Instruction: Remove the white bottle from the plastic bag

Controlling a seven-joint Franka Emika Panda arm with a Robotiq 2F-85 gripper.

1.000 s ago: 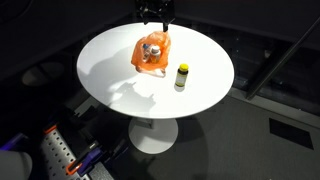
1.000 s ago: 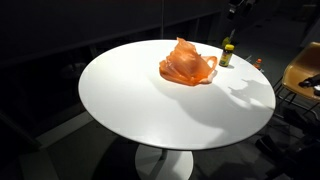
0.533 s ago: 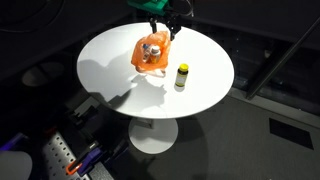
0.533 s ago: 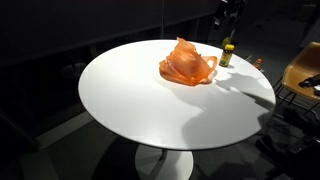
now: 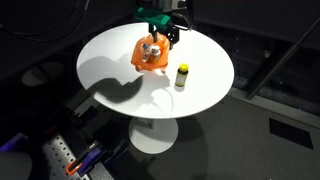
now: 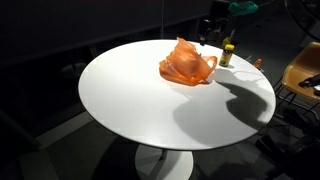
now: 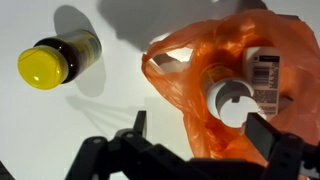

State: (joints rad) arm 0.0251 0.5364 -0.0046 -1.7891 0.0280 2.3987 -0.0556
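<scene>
Approach is our step: the gripper (image 7: 200, 135) hovers over the orange plastic bag (image 7: 180, 55), jaws spread wide and empty. The white bottle (image 7: 232, 100) sits inside the bag, its cap showing. We should come down centred on that cap and pinch the bottle alone, not the film, clear of the yellow-capped bottle (image 7: 55, 62).
</scene>
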